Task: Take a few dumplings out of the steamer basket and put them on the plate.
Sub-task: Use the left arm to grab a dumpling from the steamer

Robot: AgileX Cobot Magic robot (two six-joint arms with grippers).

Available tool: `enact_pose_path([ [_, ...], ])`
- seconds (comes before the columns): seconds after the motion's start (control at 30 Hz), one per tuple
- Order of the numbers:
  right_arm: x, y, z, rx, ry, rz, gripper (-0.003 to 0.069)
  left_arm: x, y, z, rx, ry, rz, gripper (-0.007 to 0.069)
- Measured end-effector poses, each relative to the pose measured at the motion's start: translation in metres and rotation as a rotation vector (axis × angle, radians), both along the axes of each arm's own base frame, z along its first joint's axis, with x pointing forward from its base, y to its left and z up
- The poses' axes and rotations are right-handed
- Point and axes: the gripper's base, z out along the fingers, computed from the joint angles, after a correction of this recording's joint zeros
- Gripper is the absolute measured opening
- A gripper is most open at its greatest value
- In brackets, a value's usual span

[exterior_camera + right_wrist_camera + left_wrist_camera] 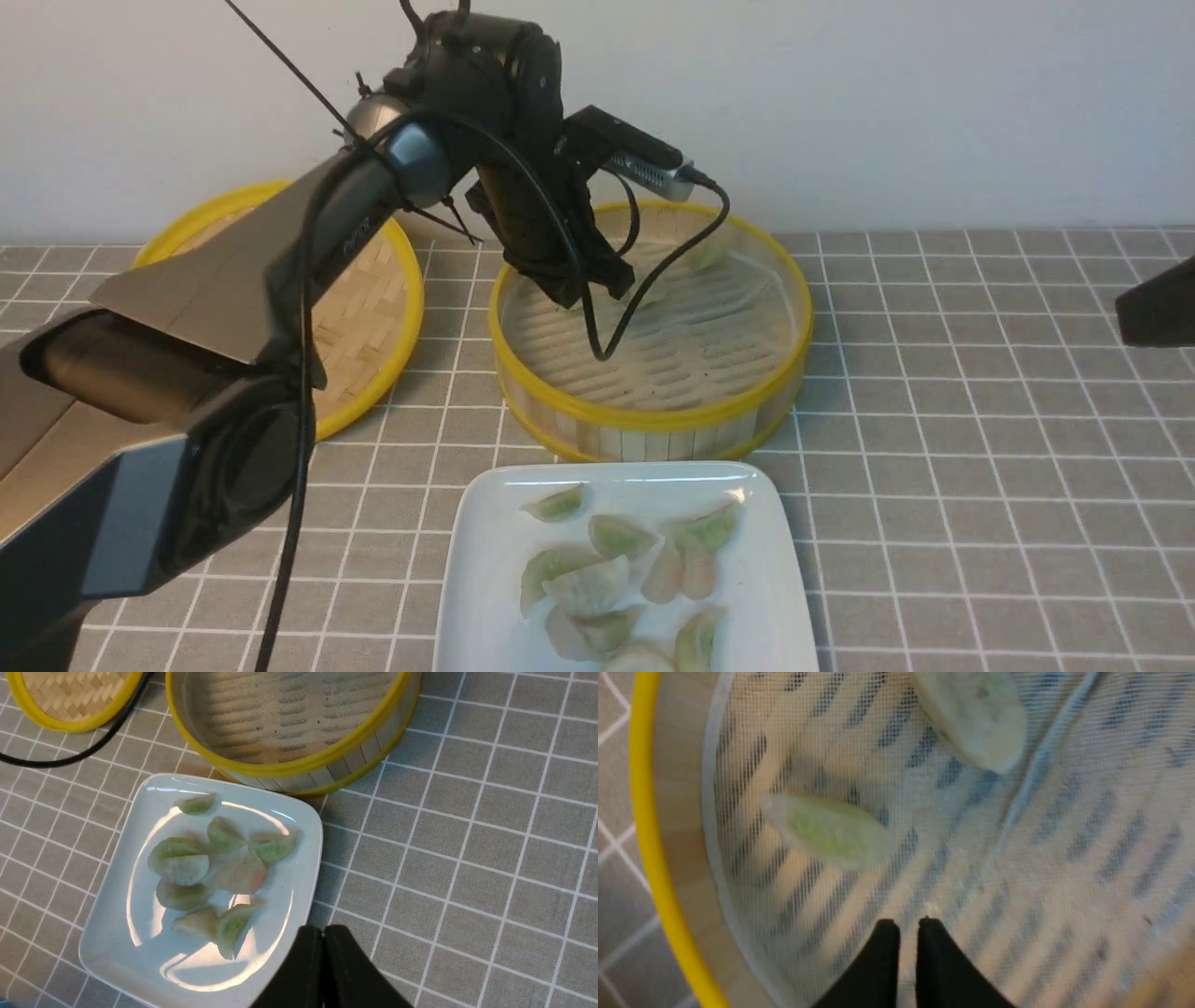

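My left gripper (583, 294) (908, 924) is down inside the steamer basket (653, 415) (649, 835) (299, 767), its jaws a narrow slit apart with nothing between them. Just ahead of the tips a pale green dumpling (826, 830) lies on the mesh-lined floor, and a whitish dumpling (976, 714) (714, 247) lies farther off. The white plate (485, 560) (117, 933) in front of the basket holds several dumplings (588, 583) (180, 863). My right gripper (322, 933) (1158, 303) is shut and empty, above the tablecloth beside the plate's corner.
The flat woven lid (373, 317) (70, 695) lies left of the basket. The left arm's black cable (597, 345) loops down into the basket. A grey checked cloth (980, 467) covers the table, and a white wall stands behind.
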Motion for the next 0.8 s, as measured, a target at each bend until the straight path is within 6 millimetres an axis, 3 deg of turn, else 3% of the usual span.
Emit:
enact_pose_path([
  [0.07,0.0,0.0,0.0,0.003,-0.001,0.001,-0.0012,0.005,-0.002,-0.003,-0.016,-0.047,-0.004,0.0151],
  [0.1,0.0,0.0,0.0,0.003,-0.001,0.001,-0.0012,0.005,-0.002,-0.004,-0.016,-0.045,-0.004,0.0151],
  [0.17,0.0,0.0,0.001,0.005,-0.001,0.001,-0.0012,0.014,-0.004,-0.01,-0.021,-0.118,-0.004,0.0295],
  [0.33,0.0,0.0,0.0,0.005,0.0,0.001,-0.0012,0.025,-0.004,-0.031,0.017,-0.173,-0.007,0.0497],
  [0.47,0.0,0.0,0.0,0.005,0.0,0.002,-0.0012,0.028,-0.005,-0.043,0.017,-0.18,-0.006,0.0564],
  [0.57,0.0,0.0,0.0,0.005,0.001,0.002,-0.0012,0.029,-0.006,-0.048,0.009,-0.172,0.01,0.0556],
  [0.67,0.0,0.0,0.0,0.005,0.001,0.002,-0.0012,0.028,-0.005,-0.048,-0.003,-0.145,0.049,0.0471],
  [0.77,0.0,0.0,0.0,0.005,0.001,0.002,-0.0012,0.026,-0.005,-0.048,-0.011,-0.123,0.075,0.0332],
  [0.8,0.0,0.0,0.0,0.005,0.001,0.002,-0.0012,0.025,-0.004,-0.047,-0.004,-0.108,0.084,0.0248],
])
